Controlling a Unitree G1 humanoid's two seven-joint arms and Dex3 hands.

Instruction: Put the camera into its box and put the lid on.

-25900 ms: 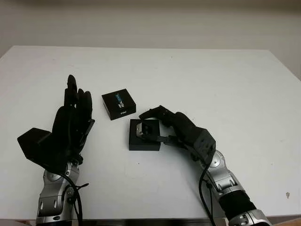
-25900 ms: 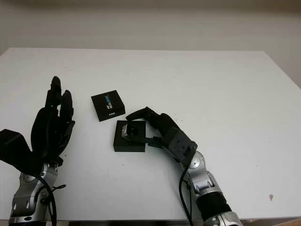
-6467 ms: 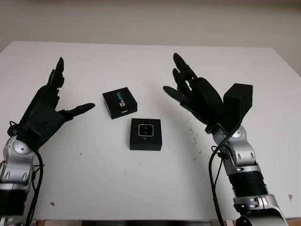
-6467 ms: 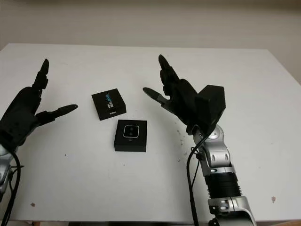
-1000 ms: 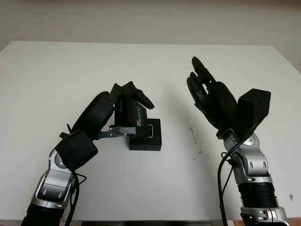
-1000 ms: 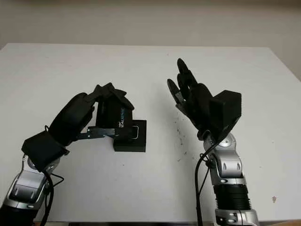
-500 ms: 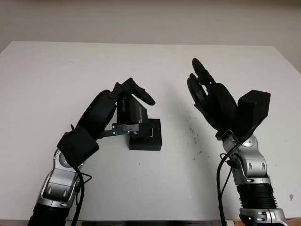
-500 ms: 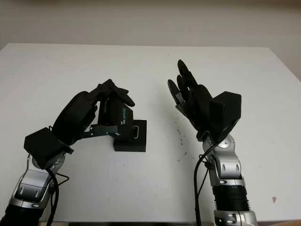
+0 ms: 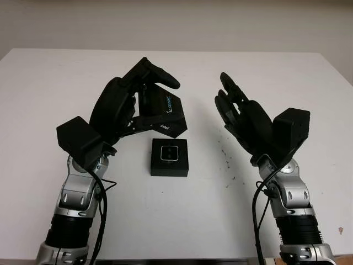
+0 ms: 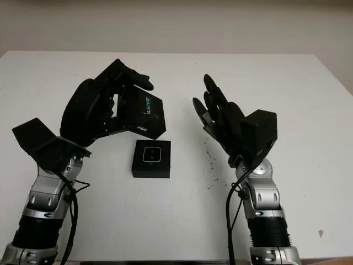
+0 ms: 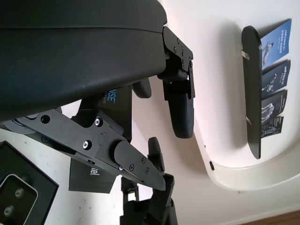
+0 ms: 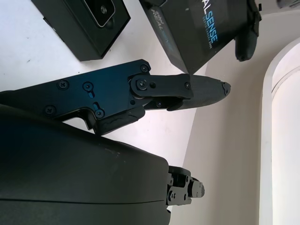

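A black open box [image 9: 169, 157] sits mid-table with the silver-faced camera [image 9: 169, 153] lying inside it. My left hand [image 9: 144, 102] is shut on the black lid [image 9: 164, 111], printed with blue and white lettering, and holds it tilted in the air just above and behind the box. The lid [image 12: 197, 28] and the box [image 12: 84, 23] also appear in the right wrist view. To the right of the box, my right hand [image 9: 242, 116] is raised and open, palm facing the lid.
The white table [image 9: 276, 77] has free room on all sides of the box. Small dark specks [image 9: 225, 154] mark the surface right of the box. The table's far edge meets a pale wall.
My left hand has lifted the lid up off the box's left edge and back, uncovering the camera in the box. The right hand moved up and to the right, away from the box.
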